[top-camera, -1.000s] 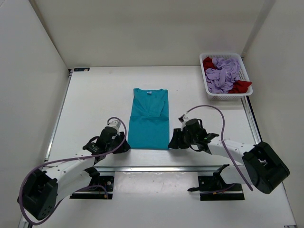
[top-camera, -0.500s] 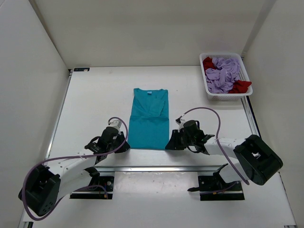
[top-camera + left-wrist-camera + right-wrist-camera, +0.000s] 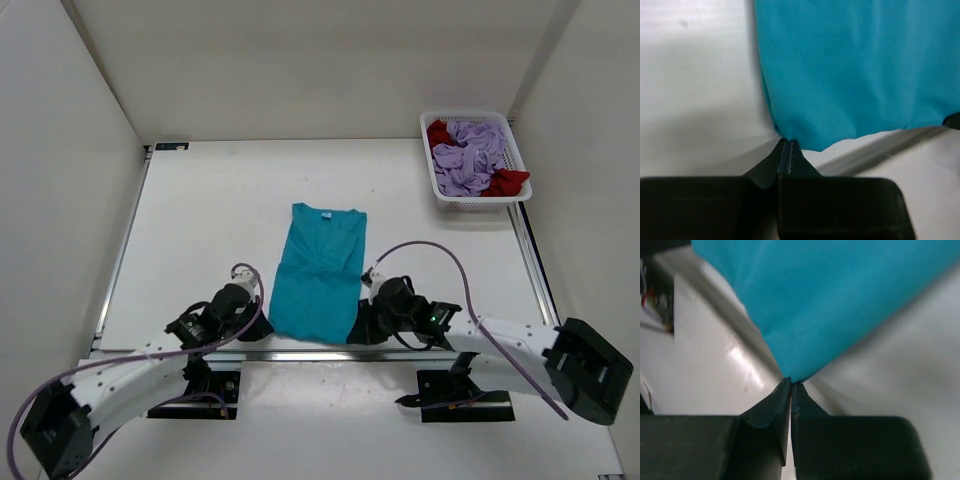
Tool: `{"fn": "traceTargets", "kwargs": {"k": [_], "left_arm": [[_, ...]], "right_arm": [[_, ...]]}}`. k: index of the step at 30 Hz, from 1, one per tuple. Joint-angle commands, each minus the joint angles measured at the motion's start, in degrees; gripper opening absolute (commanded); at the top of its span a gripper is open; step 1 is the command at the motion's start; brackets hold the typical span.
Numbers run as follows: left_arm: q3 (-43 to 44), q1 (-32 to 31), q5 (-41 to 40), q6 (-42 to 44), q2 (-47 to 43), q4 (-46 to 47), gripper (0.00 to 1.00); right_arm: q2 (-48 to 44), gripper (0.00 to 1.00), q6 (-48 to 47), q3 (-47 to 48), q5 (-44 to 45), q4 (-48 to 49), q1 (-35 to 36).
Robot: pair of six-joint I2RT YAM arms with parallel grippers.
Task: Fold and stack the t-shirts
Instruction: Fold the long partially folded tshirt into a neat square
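Across the white table (image 3: 200, 220): one shirt lies spread at the middle, and a basket sits at the far right corner, well apart from it.
Teal-blue short-sleeved fabric t-shirt (image 3: 318, 275): it lies as a long narrow strip with the sleeves tucked in. The collar is at the far end and the hem is at the near edge of the table, slightly askew.
White plastic mesh basket (image 3: 480, 199): it holds the crumpled lavender fabric t-shirt (image 3: 470, 150) and the red fabric t-shirt (image 3: 508, 181), neither yet folded.
Left gripper (image 3: 789, 145): clenched on the near left hem corner of the teal t-shirt (image 3: 855, 70), with the fingertips pressed together on the cloth's tip.
Right gripper (image 3: 791, 384): clenched likewise on the near right hem corner (image 3: 840, 295).
Step in hand: most likely the lengthwise fold of the first shirt, with both corners just pinched and the hem slightly raised.
Next move: both arms should probably lift the hem higher together and carry it away toward the collar. They need to keep level and evenly spaced, so the cloth doubles over without skewing further, and then let go.
Progress: early, with two shirts waiting in the basket.
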Motion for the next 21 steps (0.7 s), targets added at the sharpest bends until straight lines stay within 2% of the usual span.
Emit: {"fn": "traceTargets", "kwargs": {"k": [1,4,7,9,10,12,17,21], "left_arm": [[-0.42,-1.59,1.54,-3.67,-10.78,-12.82,0.00],[4.05,0.42,3.92,-4.38,-13.97,-17.14,0.00],[14.57,3.06,6.47,-2.19,-9.96,-15.57,0.00],[20.63,2.36,5.25,-0.78,-4.42,-11.90,0.00],[25.02,1.67,4.81,0.27,-0.05,-10.75,0.00],[30.83,2.71,5.76,2.38,6.92,-6.71,0.00],[44.81,11.66,7.62,5.55,27.81,1.56,0.00],[56.50,15.80,7.01,6.70,46.00,2.28,0.00]], "right_arm": [[-6.96,0.00,5.14,0.20,6.77,-11.25,7.17],[-11.18,0.00,5.59,3.70,6.00,-14.25,7.46],[-9.71,0.01,-0.54,11.68,4.95,-16.63,2.46],[-6.90,0.00,-4.24,15.20,2.41,-17.60,-4.63],[-5.14,0.00,-5.91,16.36,-0.56,-16.64,-6.58],[-2.86,0.00,-9.07,19.87,-2.43,-15.85,-15.00],[7.15,0.00,-12.16,27.51,-11.12,-11.81,-31.18],[20.50,0.01,-13.13,34.38,-14.74,-8.74,-37.18]]}}
